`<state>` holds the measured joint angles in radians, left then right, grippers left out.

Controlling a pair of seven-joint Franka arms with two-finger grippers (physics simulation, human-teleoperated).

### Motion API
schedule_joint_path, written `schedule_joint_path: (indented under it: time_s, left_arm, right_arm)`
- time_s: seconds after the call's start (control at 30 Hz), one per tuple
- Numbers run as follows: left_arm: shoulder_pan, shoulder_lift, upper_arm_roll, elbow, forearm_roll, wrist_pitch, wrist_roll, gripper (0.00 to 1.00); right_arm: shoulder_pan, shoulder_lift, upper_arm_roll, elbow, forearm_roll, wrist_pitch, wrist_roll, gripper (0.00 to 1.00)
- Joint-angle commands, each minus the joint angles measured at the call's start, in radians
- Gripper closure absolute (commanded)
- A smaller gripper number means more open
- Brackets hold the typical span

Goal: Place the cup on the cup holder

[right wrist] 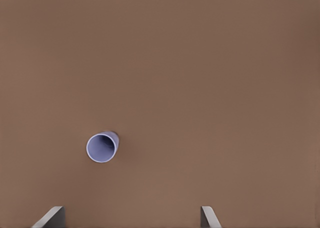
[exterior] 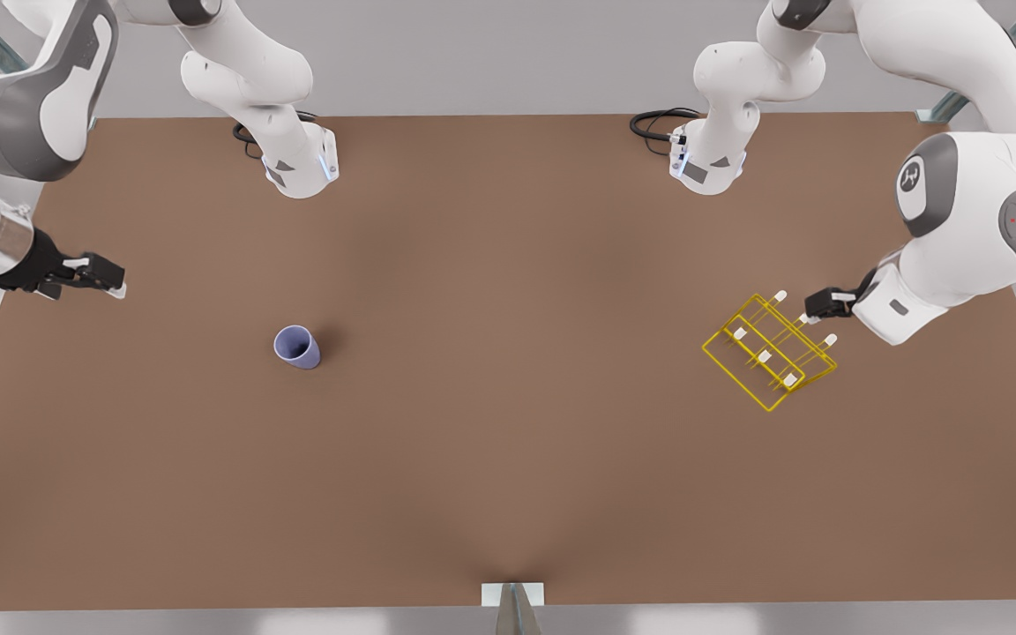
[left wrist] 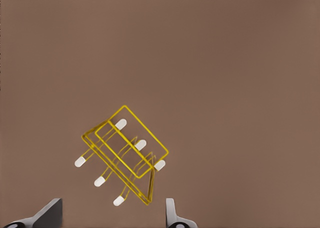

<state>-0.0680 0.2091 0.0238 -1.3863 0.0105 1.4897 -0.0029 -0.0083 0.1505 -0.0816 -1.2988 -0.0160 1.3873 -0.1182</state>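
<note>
The cup [exterior: 296, 346] is lavender-blue and stands upright on the brown table, left of centre in the front view. Its open rim [right wrist: 102, 147] faces up in the right wrist view. My right gripper [exterior: 111, 278] hovers open and holding nothing well to the front view's left of the cup, its fingertips [right wrist: 50, 217] spread wide. On the front view's right, the yellow wire cup holder [exterior: 764, 356] rests on the table with white-tipped pegs. My left gripper [exterior: 812, 309] is open just beside its far corner, above the cup holder [left wrist: 140, 145].
Both arm bases [exterior: 301, 163] [exterior: 709, 159] stand at the table's far edge, each with a black cable behind it. A small white bracket [exterior: 512, 595] sits at the middle of the near edge. Bare brown table [exterior: 517, 353] stretches between cup and cup holder.
</note>
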Motion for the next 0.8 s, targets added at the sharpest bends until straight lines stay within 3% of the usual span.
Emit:
schedule_joint_path:
  time_s: [0.0,0.07,0.13,0.17,0.27,0.43,0.6,0.77]
  left_arm:
    - [0.001,0.000,0.002,0.000,0.003,0.061,0.008,0.00]
    - [0.001,0.001,0.002,0.000,0.003,0.063,0.009,0.00]
    - [0.001,0.009,0.004,-0.002,0.003,0.063,0.009,0.00]
    - [0.001,0.010,0.004,-0.005,0.003,0.064,0.009,0.00]
    - [0.001,0.012,0.004,-0.008,0.003,0.064,0.009,0.00]
    - [0.002,0.023,0.004,-0.011,0.003,0.069,0.008,0.00]
    - [0.002,0.036,0.005,-0.010,0.003,0.069,0.008,0.00]
    - [0.002,0.050,0.005,-0.010,0.003,0.069,0.008,0.00]
  right_arm:
    - [-0.002,0.007,-0.001,-0.002,-0.013,0.029,-0.069,0.00]
    - [0.002,0.014,0.002,-0.031,-0.016,0.038,-0.066,0.00]
    - [0.002,0.000,0.052,-0.106,-0.004,0.073,-0.064,0.00]
    - [-0.018,0.009,0.129,-0.119,-0.005,0.093,-0.063,0.00]
    - [0.004,0.049,0.167,-0.169,-0.012,0.157,-0.060,0.00]
    - [0.180,0.089,0.178,-0.247,0.005,0.292,0.232,0.00]
    - [0.174,0.060,0.180,-0.579,0.039,0.680,0.304,0.00]
    - [0.172,0.098,0.180,-0.639,0.100,0.766,0.359,0.00]
